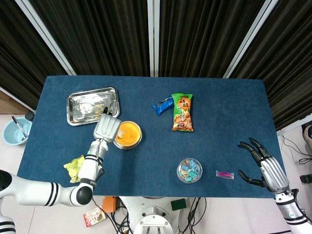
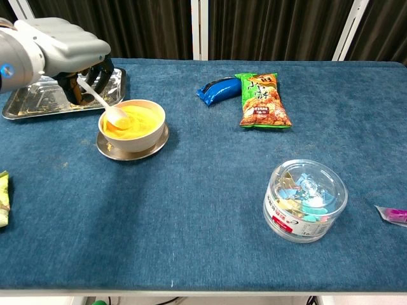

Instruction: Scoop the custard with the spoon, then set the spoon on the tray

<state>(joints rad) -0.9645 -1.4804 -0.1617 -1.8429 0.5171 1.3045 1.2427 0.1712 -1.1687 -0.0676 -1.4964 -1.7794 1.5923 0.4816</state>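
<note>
The left hand (image 2: pixel 67 47) grips the spoon (image 2: pixel 102 101), its tip in the custard bowl (image 2: pixel 132 124) beside the tray (image 2: pixel 38 101). The right hand (image 1: pixel 265 165), fingers spread and holding nothing, hangs off the table edge (image 1: pixel 273 146).
</note>
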